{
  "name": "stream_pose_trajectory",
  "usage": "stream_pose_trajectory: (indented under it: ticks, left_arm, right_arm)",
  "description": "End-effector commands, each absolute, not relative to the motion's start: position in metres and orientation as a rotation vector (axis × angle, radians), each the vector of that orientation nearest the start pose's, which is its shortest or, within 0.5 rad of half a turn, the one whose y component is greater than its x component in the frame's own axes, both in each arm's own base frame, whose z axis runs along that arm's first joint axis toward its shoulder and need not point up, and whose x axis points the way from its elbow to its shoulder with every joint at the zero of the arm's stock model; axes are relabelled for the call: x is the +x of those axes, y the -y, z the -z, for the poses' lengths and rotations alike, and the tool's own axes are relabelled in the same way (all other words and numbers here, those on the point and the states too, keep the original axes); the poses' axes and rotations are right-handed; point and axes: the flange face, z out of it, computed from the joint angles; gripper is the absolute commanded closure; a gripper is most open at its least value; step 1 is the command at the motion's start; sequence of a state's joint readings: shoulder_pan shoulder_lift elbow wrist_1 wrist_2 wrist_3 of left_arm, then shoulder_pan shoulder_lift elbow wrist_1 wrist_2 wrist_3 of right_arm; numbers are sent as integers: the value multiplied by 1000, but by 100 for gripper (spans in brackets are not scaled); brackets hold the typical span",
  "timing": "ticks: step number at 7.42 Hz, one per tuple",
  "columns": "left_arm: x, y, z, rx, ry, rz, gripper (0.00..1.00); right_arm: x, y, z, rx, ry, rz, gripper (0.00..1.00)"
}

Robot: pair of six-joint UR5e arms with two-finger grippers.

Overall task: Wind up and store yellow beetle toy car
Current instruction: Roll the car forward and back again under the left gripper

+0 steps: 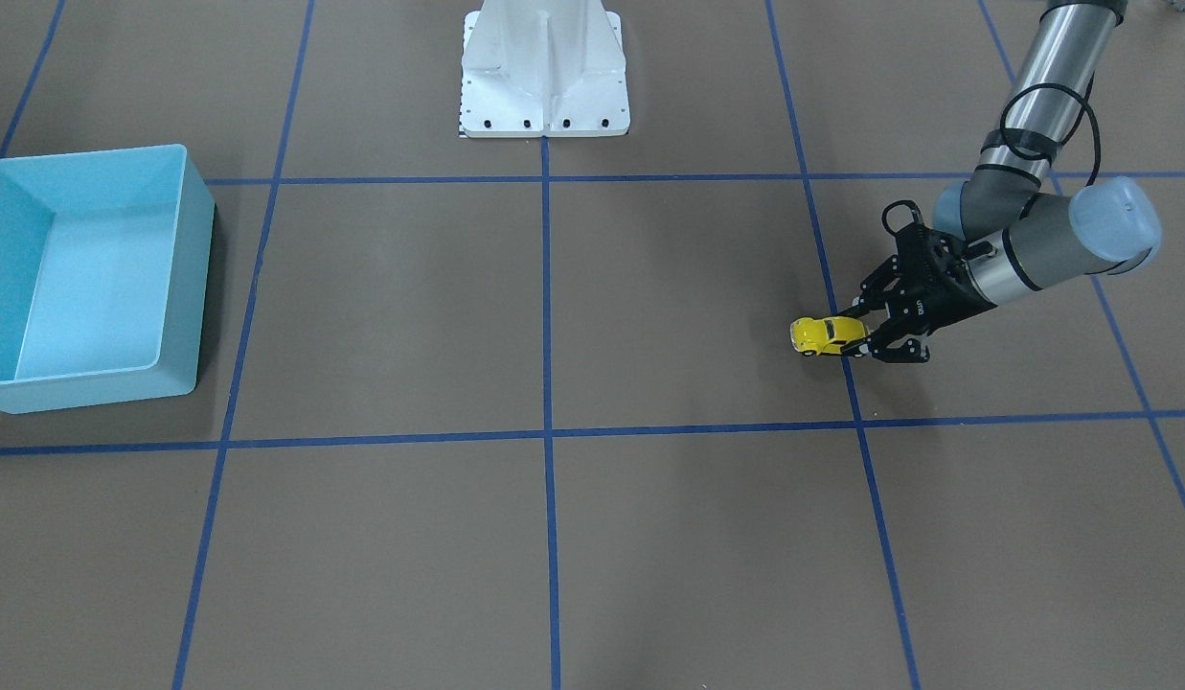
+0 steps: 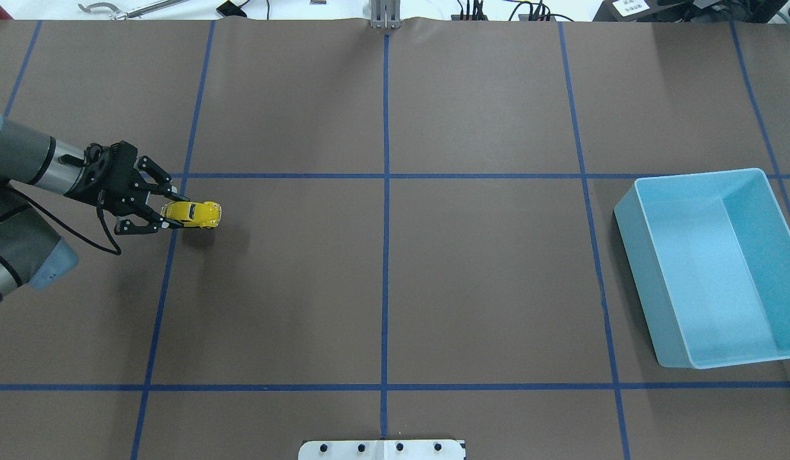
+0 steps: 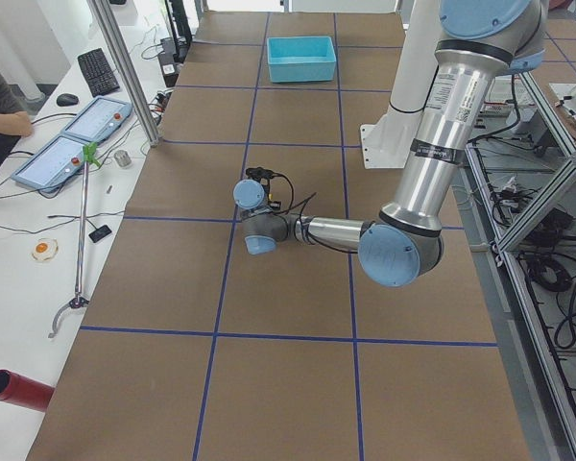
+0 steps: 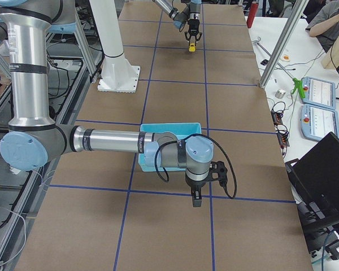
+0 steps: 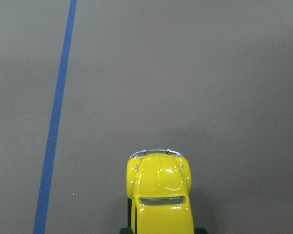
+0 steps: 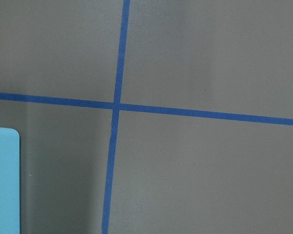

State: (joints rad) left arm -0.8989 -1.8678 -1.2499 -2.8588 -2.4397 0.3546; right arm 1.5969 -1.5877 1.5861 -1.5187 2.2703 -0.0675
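Note:
The yellow beetle toy car (image 1: 824,333) is held just above the brown table, on the robot's left side; it also shows in the overhead view (image 2: 195,214) and fills the bottom of the left wrist view (image 5: 160,192). My left gripper (image 1: 860,333) lies low and tilted, with its fingers closed on the car's rear end (image 2: 171,212). The light-blue bin (image 1: 185,287) stands empty far off on the robot's right side (image 2: 644,287). My right gripper (image 4: 195,200) shows only in the exterior right view, pointing down beside the bin; I cannot tell whether it is open or shut.
Blue tape lines divide the table into squares. The white robot base (image 1: 544,77) stands at the table's edge. The right wrist view shows a tape crossing (image 6: 115,106) and a corner of the bin (image 6: 2,185). Operators' desks with control panels (image 4: 319,90) lie beyond the table.

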Motion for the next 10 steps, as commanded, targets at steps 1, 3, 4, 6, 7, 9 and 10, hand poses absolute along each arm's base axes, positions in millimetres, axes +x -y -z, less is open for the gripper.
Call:
stream_pose_trajectory:
  ticks: [1, 3, 4, 6, 7, 9, 10]
  left_arm:
    - [342, 506, -509, 1139, -1014, -1391, 100]
    - [343, 505, -520, 1134, -1023, -1382, 100]
    - [342, 505, -520, 1128, -1030, -1373, 100]
    - [342, 504, -521, 1123, -1039, -1374, 100]
    - [341, 503, -525, 1124, -1042, -1376, 100]
    - [341, 500, -532, 1116, -1063, -1386, 100]
    - [340, 498, -534, 1110, -1066, -1386, 100]
  right_arm:
    - [82, 486, -659, 81, 696, 57, 0]
    - [82, 486, -659, 81, 695, 57, 0]
    - [82, 486, -659, 81, 695, 57, 0]
    - [82, 486, -659, 81, 695, 57, 0]
    - [82, 486, -659, 81, 695, 57, 0]
    - [82, 486, -659, 81, 696, 57, 0]
    - [82, 486, -659, 81, 695, 57, 0]
